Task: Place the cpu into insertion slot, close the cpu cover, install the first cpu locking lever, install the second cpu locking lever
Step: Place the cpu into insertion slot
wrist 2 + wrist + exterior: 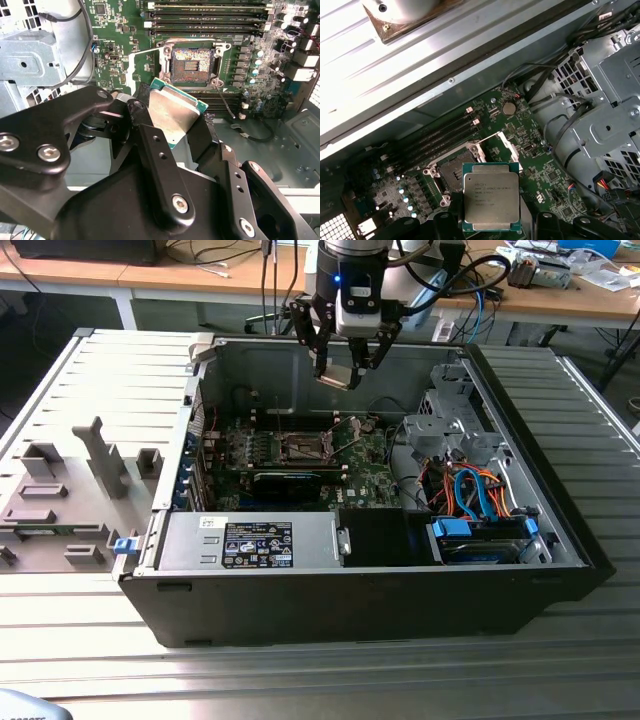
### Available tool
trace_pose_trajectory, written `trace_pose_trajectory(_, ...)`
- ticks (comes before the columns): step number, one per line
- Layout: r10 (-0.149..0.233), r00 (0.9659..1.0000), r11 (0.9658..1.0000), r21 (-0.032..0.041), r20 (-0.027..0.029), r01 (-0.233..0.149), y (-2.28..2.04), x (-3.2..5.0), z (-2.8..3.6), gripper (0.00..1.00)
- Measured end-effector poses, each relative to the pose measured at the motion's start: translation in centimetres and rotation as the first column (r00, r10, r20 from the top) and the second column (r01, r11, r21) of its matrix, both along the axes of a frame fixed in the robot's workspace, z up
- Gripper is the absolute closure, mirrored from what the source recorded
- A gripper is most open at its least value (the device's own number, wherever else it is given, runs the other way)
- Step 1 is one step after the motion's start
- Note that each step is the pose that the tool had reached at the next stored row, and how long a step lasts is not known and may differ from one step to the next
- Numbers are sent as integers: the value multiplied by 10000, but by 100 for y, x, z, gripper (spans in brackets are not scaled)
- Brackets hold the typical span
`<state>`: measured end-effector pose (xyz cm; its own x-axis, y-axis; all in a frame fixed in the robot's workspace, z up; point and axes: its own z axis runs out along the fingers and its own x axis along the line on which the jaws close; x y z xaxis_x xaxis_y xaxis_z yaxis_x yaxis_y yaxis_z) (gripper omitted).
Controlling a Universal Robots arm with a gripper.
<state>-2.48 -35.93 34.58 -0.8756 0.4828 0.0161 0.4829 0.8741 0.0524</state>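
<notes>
My gripper hangs over the open computer case, shut on the cpu by its edges. In both wrist views the cpu shows a silver-grey top and green rim, held between the black fingers, above the green motherboard and apart from it. The insertion slot lies bare, its dark centre exposed. The cpu cover stands swung open beside the slot. A thin metal locking lever sticks out, released, near the slot.
Long black memory slots run next to the socket. A silver power supply fills the case's front, a drive cage and orange and blue cables the exterior view's right. A grey fixture tray lies left of the case.
</notes>
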Motion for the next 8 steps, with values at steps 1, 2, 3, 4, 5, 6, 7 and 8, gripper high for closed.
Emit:
trace_pose_trajectory(1, -61, 10000, 10000, 0, 0, 61, 0, 0, -1, 46)
trace_pose_trajectory(2, -109, 9999, 9999, 0, 0, 109, 0, 0, -1, 46)
trace_pose_trajectory(3, -154, 9999, 9999, -1, 0, 154, 0, 0, -1, 46)
trace_pose_trajectory(4, -198, 9998, 9998, 0, 0, 198, 0, 0, -2, 46)
trace_pose_trajectory(5, -230, 9997, 9997, 0, 0, 230, 0, 0, -2, 46)
trace_pose_trajectory(6, -262, 9997, 9997, 0, 0, 262, 0, 0, -2, 46)
trace_pose_trajectory(7, -289, 9996, 9996, 0, 0, 289, 0, 0, -2, 46)
trace_pose_trajectory(8, -306, 9995, 9995, 0, 0, 306, 0, 0, -2, 46)
